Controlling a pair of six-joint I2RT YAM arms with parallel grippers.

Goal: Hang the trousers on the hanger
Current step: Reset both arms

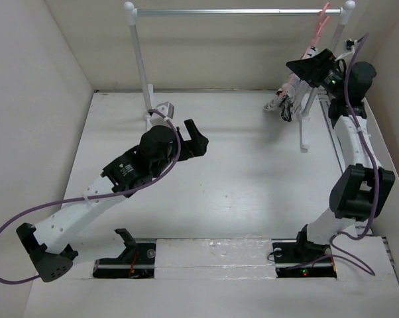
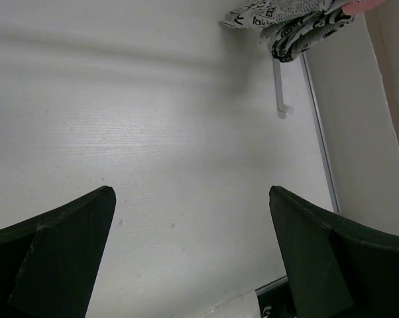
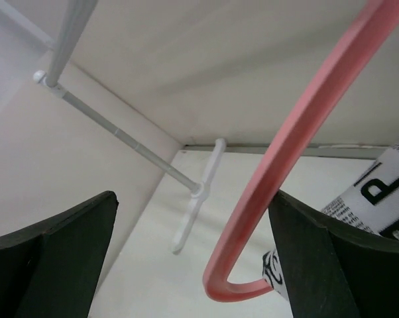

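Finding the hanger (image 1: 318, 28) hooked over the right end of the rail (image 1: 239, 11), above the far right corner of the table (image 1: 252, 192), and slanting down toward the left. Seeing the trousers (image 1: 283, 103) draped over its lower part, bunched in folds and hanging just beside the rail's right post, near the far edge. Not managing to tell whether the cloth is touching the table.

Hovering the right gripper (image 1: 304, 66) right at the hanger, its 2 fingers spread wide. Catching, in the right wrist view, the pink bar (image 3: 299, 152) curving down through the gap of the right gripper (image 3: 193, 195), close by 1 finger, contact impossible to judge, with printed cloth (image 3: 378, 192) showing just behind.

Holding the left gripper (image 1: 196, 138) above the table left of centre, well apart from the trousers (image 2: 299, 20) and aiming toward the far right corner. Standing wide apart too, the 2 fingers of the left gripper (image 2: 189, 192), with bare table showing between them.
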